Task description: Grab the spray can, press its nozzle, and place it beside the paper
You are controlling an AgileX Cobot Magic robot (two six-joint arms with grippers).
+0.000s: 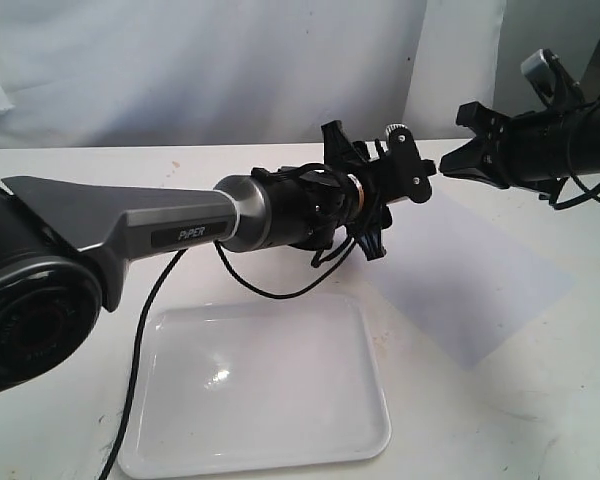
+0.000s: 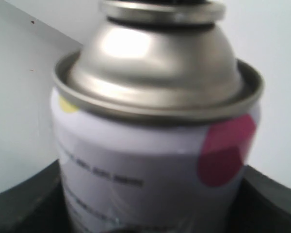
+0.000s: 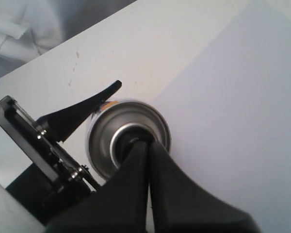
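Note:
The spray can (image 2: 150, 145), white with a pink dot and a silver dome, fills the left wrist view. My left gripper (image 1: 405, 165) is shut on its body, and one finger (image 3: 82, 114) lies along its side. In the exterior view the can is hidden behind that gripper. Seen from the right wrist, the can's silver top (image 3: 104, 131) hangs over the table next to the edge of the paper (image 3: 233, 97). My right gripper (image 3: 145, 143) is shut, with its joined tips over the centre of the top. The tips cover the nozzle.
A glossy white rimmed tray (image 1: 260, 440) lies near the front, below the left arm, with a black cable (image 1: 140, 330) along its left side. The pale paper (image 1: 480, 290) lies right of the tray. A white cloth backdrop stands behind the table.

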